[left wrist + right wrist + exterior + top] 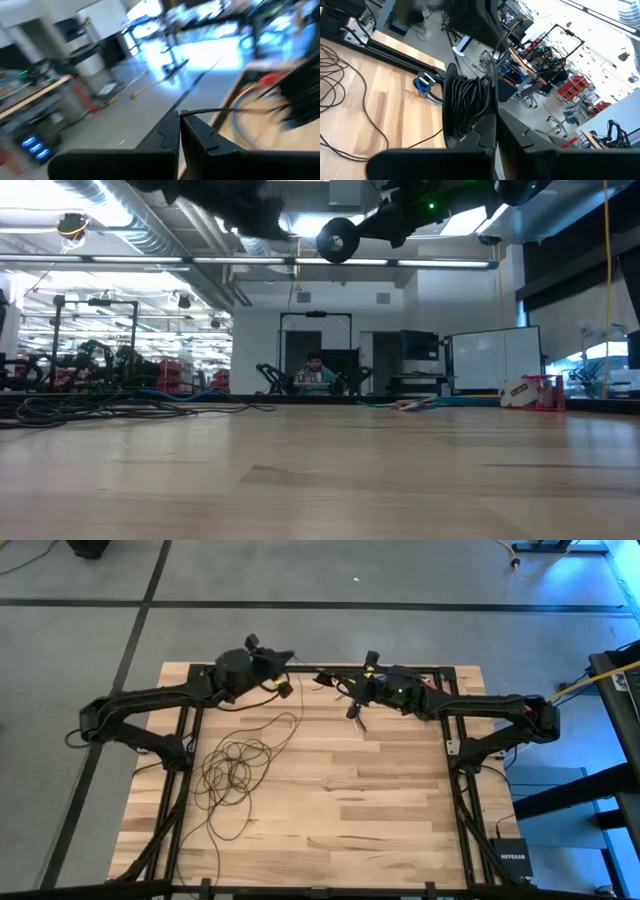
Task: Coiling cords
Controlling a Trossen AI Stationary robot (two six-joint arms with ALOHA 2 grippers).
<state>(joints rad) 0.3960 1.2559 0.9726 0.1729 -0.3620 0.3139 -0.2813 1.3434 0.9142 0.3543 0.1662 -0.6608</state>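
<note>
Right wrist view: right claw [496, 131] clamps coiled cords [466, 106].

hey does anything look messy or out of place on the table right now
Yes. Much of the cord lies in a loose, uneven tangle of loops on the table's left half, not coiled. A wound bundle hangs beside the shut right gripper; the left gripper, also shut, pinches a strand.

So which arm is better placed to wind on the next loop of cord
Left. The left pincer, shut on the cords, leads to the loose loops on its side of the table. The right pincer only holds the part-wound coil.
</note>
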